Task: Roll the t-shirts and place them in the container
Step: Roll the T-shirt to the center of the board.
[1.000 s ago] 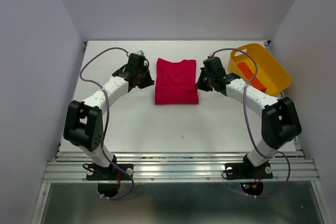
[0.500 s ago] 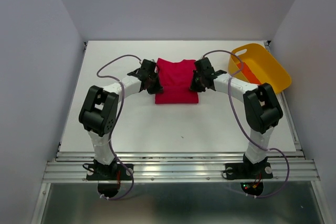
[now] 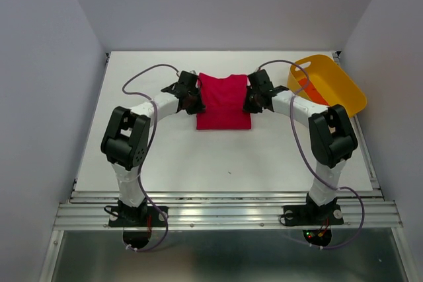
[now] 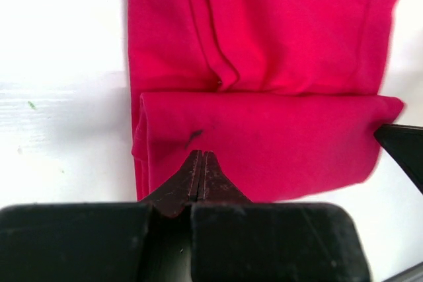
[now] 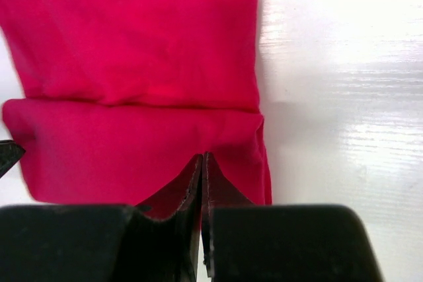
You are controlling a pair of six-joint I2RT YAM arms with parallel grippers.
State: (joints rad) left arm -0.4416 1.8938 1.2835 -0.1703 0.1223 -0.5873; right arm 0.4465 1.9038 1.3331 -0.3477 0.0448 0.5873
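Crimson t-shirt (image 3: 223, 102) lies flat on the bench (image 3: 172, 156), between the two arms, its near edge turned over into a fold. We note the left gripper (image 4: 200, 158) at the fold's left end, jaws pressed together, resting on the cloth. Right gripper (image 5: 202, 158) likewise closed, resting on the fold's right end. Orange-red t-shirt (image 3: 309, 89) sits in the yellow tub (image 3: 344, 90), far right.
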